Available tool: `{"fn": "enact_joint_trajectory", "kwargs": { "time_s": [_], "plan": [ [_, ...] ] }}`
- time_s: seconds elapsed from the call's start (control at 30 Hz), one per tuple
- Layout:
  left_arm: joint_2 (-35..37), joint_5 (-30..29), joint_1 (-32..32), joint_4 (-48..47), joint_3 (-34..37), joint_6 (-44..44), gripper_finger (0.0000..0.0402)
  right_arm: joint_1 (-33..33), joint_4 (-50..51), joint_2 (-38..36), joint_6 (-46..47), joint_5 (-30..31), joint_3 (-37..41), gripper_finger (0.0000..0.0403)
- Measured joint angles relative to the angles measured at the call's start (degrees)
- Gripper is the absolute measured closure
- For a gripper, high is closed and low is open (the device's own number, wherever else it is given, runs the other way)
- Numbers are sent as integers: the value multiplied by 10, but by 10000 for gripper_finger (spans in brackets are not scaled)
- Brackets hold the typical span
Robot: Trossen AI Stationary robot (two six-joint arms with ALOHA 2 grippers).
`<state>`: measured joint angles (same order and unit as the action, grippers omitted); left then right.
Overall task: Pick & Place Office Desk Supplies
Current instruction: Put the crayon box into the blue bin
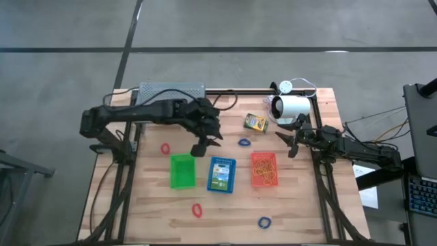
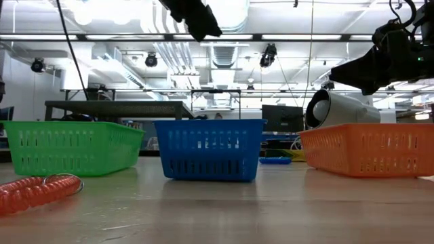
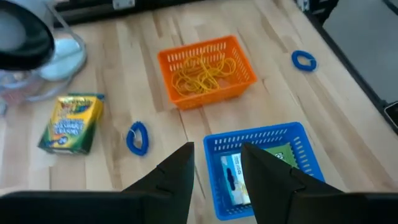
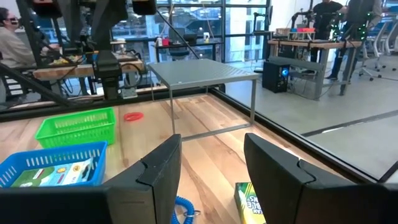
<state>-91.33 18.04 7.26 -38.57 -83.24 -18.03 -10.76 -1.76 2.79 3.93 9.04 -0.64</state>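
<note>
Cardboard box: we see one yellow-green crayon box [image 1: 255,122] lying flat on the counter [image 1: 300,205] near the white lamp [image 1: 291,107]; a second box [image 1: 220,175] already lies in the blue tray [image 1: 221,186].
Box handling: we judge it light and fairly stiff, though thin card may dent under a hard squeeze; we would pinch it across its narrow width, near the middle, so it does not swing.
Blue loops: one [image 1: 244,143] sits between the loose box and the blue tray, another [image 1: 264,221] near the counter's front edge.
Red loops: one [image 1: 165,147] beside the green tray [image 1: 181,170], one [image 1: 197,210] in front of it.
Loop handling: we expect them to be soft, springy and very light, apt to slip or flip; one finger inside the ring and one outside should hold best.
Orange bands: a tangle [image 1: 263,169] in the orange tray [image 1: 263,156]; thin and floppy, likely to cling together.
Left claw [image 1: 199,148]: raised above the counter between the green and blue trays, fingers parted, holding nothing.
Right claw [image 1: 287,145]: at the right side near the lamp, fingers partly open, empty; the loose box lies just ahead of it.
</note>
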Motion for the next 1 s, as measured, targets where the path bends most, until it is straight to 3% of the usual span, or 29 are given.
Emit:
{"fn": "enact_joint_trajectory", "kwargs": {
  "time_s": [0.17, 0.37, 0.53, 1.0],
  "plan": [
    [73, -8, 2, 36, 79, -20, 263, 0, 0, 0, 1, 0, 0, 229],
    [229, -13, 3, 153, 220, 1, 263, 0, 0, 0, 0, 0, 0, 229],
    [335, -14, 3, 166, 307, 13, 263, 0, 0, 0, 0, 0, 0, 229],
    [523, -58, 4, 320, 524, 15, 263, 0, 0, 0, 1, 0, 0, 229]
  ]
}}
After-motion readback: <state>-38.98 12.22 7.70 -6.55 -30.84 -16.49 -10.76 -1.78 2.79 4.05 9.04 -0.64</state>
